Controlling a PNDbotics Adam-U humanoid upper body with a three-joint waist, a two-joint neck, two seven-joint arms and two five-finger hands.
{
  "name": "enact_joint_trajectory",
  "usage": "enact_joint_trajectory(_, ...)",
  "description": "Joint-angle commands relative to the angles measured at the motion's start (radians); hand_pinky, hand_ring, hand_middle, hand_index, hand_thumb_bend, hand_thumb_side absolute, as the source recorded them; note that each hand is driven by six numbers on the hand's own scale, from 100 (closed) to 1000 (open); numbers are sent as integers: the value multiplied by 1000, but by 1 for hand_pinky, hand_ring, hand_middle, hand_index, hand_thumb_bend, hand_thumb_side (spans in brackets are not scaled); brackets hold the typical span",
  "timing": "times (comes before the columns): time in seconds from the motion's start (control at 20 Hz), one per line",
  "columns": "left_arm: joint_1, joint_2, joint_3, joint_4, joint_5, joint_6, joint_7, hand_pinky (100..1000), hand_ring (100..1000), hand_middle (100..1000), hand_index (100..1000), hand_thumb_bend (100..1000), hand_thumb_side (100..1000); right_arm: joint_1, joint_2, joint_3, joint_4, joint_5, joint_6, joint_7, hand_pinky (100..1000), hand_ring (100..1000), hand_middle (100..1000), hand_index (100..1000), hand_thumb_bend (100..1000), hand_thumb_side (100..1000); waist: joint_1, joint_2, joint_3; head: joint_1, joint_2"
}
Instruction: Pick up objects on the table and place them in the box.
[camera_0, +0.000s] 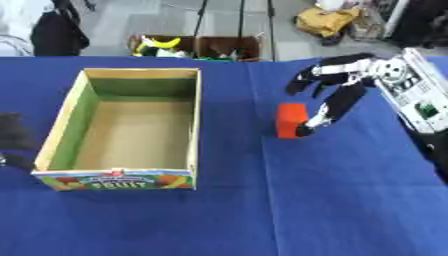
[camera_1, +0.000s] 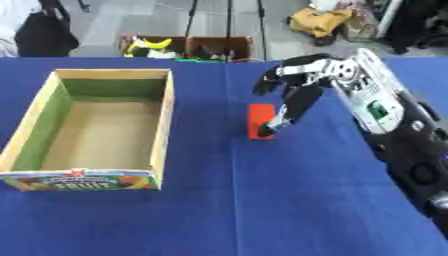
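Note:
An orange-red block (camera_0: 290, 120) stands upright on the blue table (camera_0: 350, 200), to the right of the box. The box (camera_0: 196, 125) is an open cardboard fruit carton with a green inner wall, and nothing shows inside it. My right hand (camera_0: 343, 75) reaches in from the right with its fingers spread; one long finger (camera_0: 325, 112) runs down to touch the block's right side, while the others hang above and behind the block. A dark blurred shape at the left edge is my left hand (camera_0: 10, 134).
My right forearm (camera_1: 376, 100), white and black, lies over the table's right side. Beyond the far edge, two small cartons (camera_0: 197, 47) sit on the floor, one holding something yellow. Blue cloth stretches in front of the box and block.

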Motion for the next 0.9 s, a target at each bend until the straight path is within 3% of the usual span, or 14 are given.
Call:
enact_joint_trajectory(0.05,-12,12,-1,-20,2,-2,-4,522,642,626,800,100,1000,-17,-13,1,12,61,-6,-27,823,945,842,879,529,355,-1,-18,3,-4,-14)
enact_joint_trajectory(0.3,-12,12,-1,-20,2,-3,-6,522,643,627,801,100,1000,-20,-7,8,40,101,-23,-35,821,941,830,871,500,357,-1,-16,4,-6,-17)
enact_joint_trajectory(0.6,-12,10,-1,-20,3,-4,-9,522,644,627,801,100,1000,-16,2,12,51,78,-27,-43,809,935,803,851,500,343,-1,-13,3,-7,-19)
enact_joint_trajectory(0.9,-12,9,-1,-20,4,-4,-11,523,645,627,801,100,1000,-19,9,11,59,54,-2,-112,740,880,677,724,380,324,-1,-11,4,-9,-19)
